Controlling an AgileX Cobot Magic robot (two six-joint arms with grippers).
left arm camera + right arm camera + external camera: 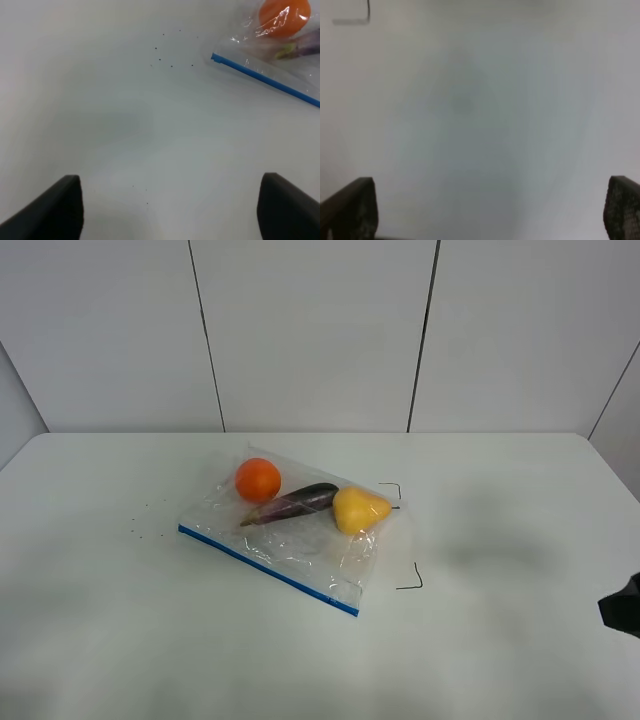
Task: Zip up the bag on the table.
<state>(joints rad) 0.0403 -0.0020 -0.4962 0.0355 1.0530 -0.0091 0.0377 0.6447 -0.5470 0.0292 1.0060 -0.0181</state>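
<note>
The clear plastic bag [290,535] lies flat in the middle of the white table [500,660]. Its blue zip strip [268,571] runs along the near edge. Inside are an orange fruit [258,480], a purple eggplant [296,504] and a yellow fruit [358,510]. In the left wrist view the bag's corner [280,50], its zip strip [265,80] and the orange [282,17] show some way beyond my left gripper [170,210], which is open and empty. My right gripper [490,210] is open and empty over bare table; only a dark part of it [622,608] shows at the exterior view's right edge.
Thin black corner marks [412,582] sit on the table just right of the bag; one also shows in the right wrist view [365,17]. Small dark specks [140,525] lie left of the bag. Grey wall panels stand behind the table.
</note>
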